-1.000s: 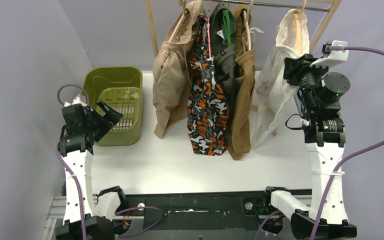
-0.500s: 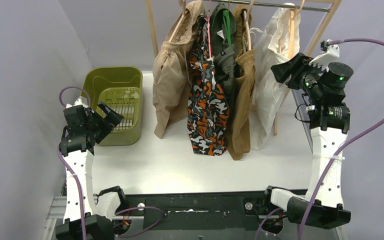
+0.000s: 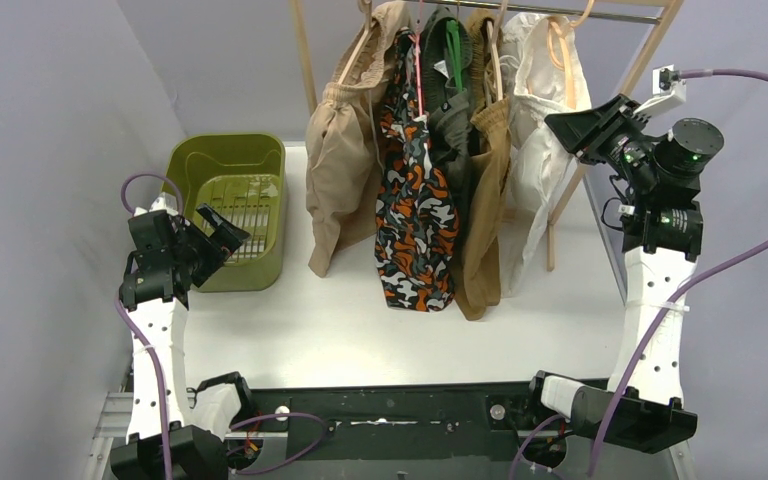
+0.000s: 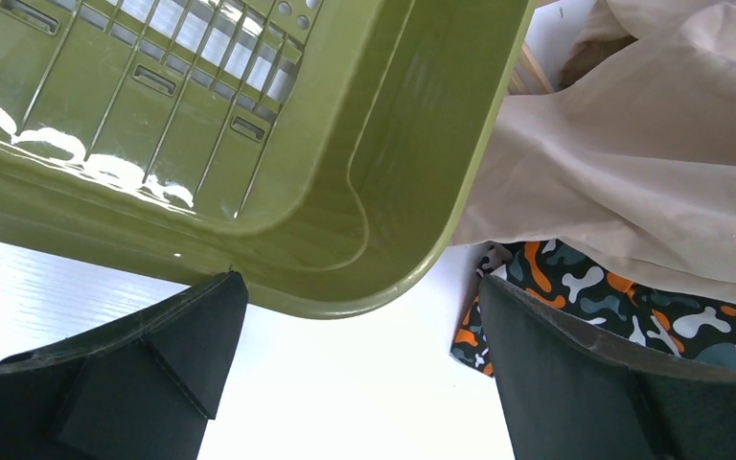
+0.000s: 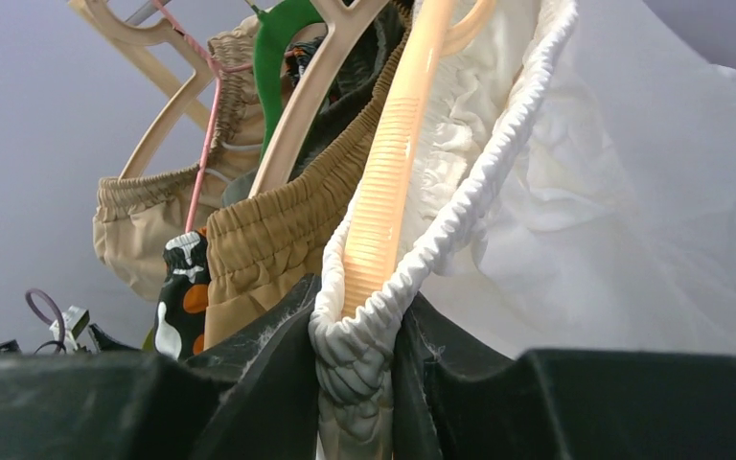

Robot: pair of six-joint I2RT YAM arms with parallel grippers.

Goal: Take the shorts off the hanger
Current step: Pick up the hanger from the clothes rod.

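Swung leftward, the right hand (image 5: 355, 359) is clamped on the waistband of the white shorts (image 5: 575, 201) at the orange hanger (image 5: 393, 163) end; peeling it off is judged next. The left hand (image 4: 355, 374) is held apart.

Top external camera: high at the near edge, facing down and forward over the whole table (image 3: 360, 330). Left wrist camera: low, close against the green basket (image 4: 374, 192), facing the beige shorts (image 4: 652, 163) and camouflage shorts (image 4: 632, 297); all three also show from above. Right wrist camera: angled upward, very near the white shorts (image 5: 632, 192) on the orange hanger (image 5: 388, 172), likewise shared with the overhead view
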